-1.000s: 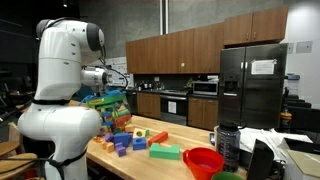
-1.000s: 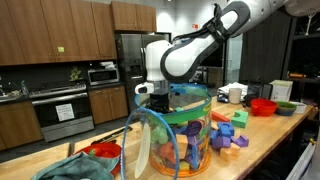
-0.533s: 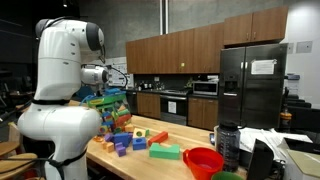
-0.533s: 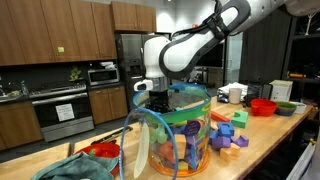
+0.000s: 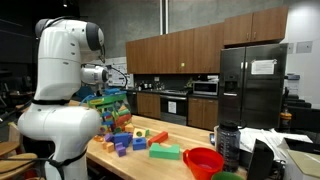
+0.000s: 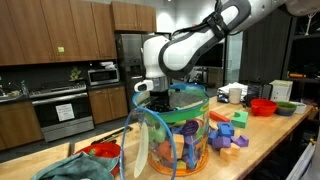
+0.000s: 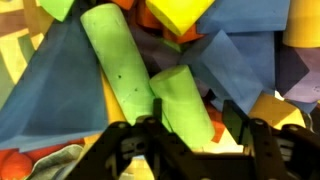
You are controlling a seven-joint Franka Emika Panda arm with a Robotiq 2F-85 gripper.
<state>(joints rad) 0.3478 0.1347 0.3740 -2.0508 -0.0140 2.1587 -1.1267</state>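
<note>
With the gripper [image 7: 200,132] spread apart and clamped on nothing, centre over the nearer green cylinder [image 7: 183,105], lying slanted among the foam blocks inside the clear tub [image 6: 203,98] on the counter [image 6: 265,135]. Line the fingers [image 7: 135,140] across its width, not its length. Go down gently, clear of the second green cylinder [image 7: 112,55] just beside it and the blue block [image 7: 55,95]. Close only once both sides are bracketed.

Overhead lights are brightening the kitchen evenly, leaving soft shadows. The wrist view is looking blurry and slightly dim up close.
</note>
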